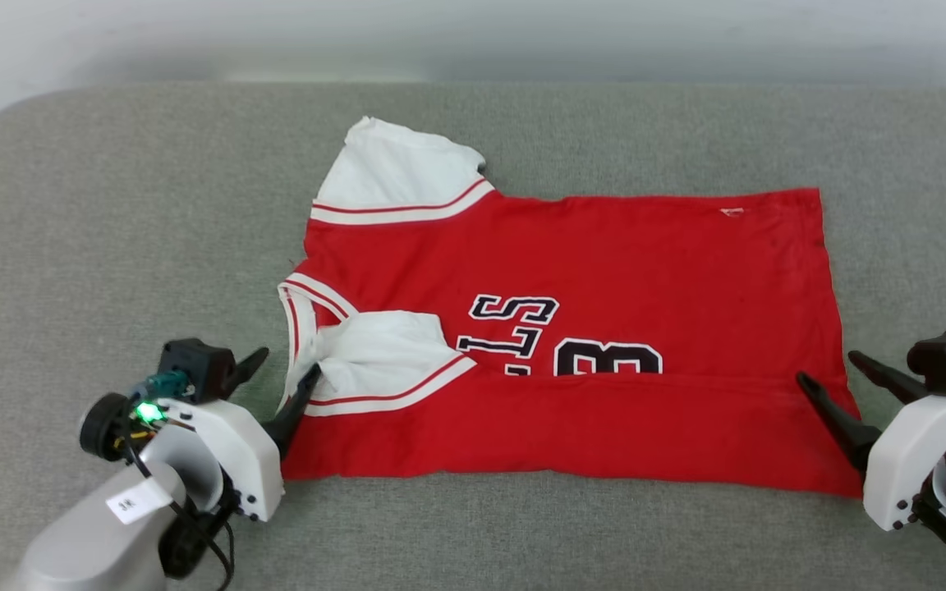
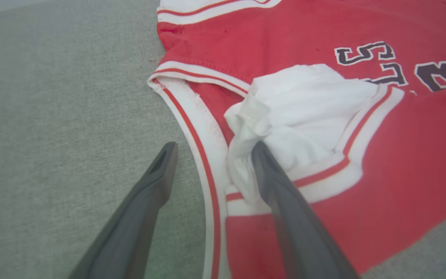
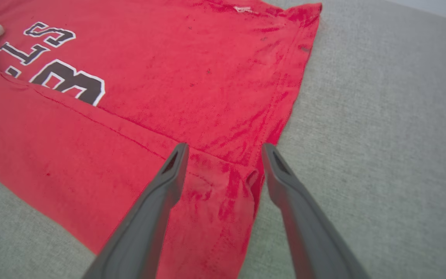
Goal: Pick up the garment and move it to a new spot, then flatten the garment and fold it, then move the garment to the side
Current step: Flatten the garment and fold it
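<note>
Here, garment (image 1: 604, 246) half-folded, jaws parted

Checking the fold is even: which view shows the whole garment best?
Head view: the garment lies whole on the grey cushion, near edge folded over. Left wrist view shows collar and white sleeve; right wrist view, the hem corner.
</note>
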Robot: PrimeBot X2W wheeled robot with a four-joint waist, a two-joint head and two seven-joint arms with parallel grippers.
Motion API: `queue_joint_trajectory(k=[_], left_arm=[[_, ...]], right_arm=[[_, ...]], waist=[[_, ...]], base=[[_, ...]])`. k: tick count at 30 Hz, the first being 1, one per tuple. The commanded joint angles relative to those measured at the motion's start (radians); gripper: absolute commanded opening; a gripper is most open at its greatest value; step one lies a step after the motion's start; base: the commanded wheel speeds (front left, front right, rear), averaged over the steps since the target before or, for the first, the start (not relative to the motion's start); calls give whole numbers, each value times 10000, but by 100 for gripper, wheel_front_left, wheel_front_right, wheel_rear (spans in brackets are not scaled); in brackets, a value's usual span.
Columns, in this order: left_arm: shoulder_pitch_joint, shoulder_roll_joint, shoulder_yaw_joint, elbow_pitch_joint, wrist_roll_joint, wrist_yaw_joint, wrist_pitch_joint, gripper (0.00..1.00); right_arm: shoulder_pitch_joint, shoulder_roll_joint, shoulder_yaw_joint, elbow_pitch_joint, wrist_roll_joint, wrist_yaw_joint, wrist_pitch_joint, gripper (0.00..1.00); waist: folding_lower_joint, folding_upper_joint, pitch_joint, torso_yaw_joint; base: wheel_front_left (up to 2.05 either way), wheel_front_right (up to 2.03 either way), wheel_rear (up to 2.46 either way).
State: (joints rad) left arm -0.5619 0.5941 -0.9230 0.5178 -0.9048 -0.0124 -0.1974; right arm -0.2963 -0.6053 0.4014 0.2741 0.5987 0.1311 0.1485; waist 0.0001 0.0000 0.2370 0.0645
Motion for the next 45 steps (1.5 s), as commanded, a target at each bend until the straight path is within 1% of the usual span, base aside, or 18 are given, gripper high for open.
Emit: queue_joint_trajectory(k=[1,3,6,11,17,21,22,28,33,39,42,43,44,45], left_arm=[[-250,219,13,-256,107,25,106,100],[-444,533,75,-668,170,112,314,100],[-757,1072,35,-1433,287,219,988,100],[-1399,1901,-178,-2660,175,184,2931,100],[-2048,2399,-622,-3437,-404,-148,5634,100],[-2291,2431,-871,-3570,-990,-376,7109,100],[-2291,2431,-871,-3570,-990,-376,7109,100],[-2457,2260,-1277,-3162,-1590,-560,8682,100],[-2415,1969,-1565,-2479,-1846,-678,9348,100],[-2152,1611,-2012,-1721,-1884,-858,9714,100],[-1925,1526,-2283,-1446,-2000,-960,9947,100],[-1879,1518,-2321,-1375,-2005,-995,9891,33],[-1799,1495,-2312,-1309,-2116,-1002,9846,0],[-1752,1481,-2316,-1270,-2156,-1022,9835,0]], right_arm=[[118,-89,-63,-84,118,-7,-88,100],[221,-142,-167,-207,122,-7,-179,100],[344,-172,-355,-386,58,-7,-290,100],[429,-20,-600,-601,-70,-7,-266,100],[408,169,-704,-777,-243,-7,-163,100],[413,288,-716,-873,-341,-7,-131,100],[413,288,-716,-873,-341,-7,-131,100],[198,380,-666,-944,-409,-7,-50,100],[-58,445,-534,-966,-473,-7,40,100],[-356,531,-385,-901,-474,-7,69,100],[-448,506,-338,-849,-434,-7,57,100],[-457,467,-330,-832,-402,-7,69,100],[-482,418,-317,-818,-380,-7,99,100],[-536,349,-314,-823,-392,-7,107,100]], waist=[[-1,0,-319,116],[-1,0,-501,188],[-1,0,-695,272],[-1,0,-819,323],[-1,0,-826,273],[-1,0,-757,159],[-1,0,-757,159],[-1,0,-526,-94],[-1,0,-246,-333],[-1,0,51,-548],[-1,0,82,-605],[-1,0,75,-618],[-1,0,49,-623],[-1,0,8,-619]], base=[[0,0,0],[0,0,0],[0,0,0],[0,0,0],[0,0,0],[0,0,0],[0,0,0],[0,0,0],[0,0,0],[0,0,0],[0,0,0],[0,0,0],[0,0,0],[0,0,0]])
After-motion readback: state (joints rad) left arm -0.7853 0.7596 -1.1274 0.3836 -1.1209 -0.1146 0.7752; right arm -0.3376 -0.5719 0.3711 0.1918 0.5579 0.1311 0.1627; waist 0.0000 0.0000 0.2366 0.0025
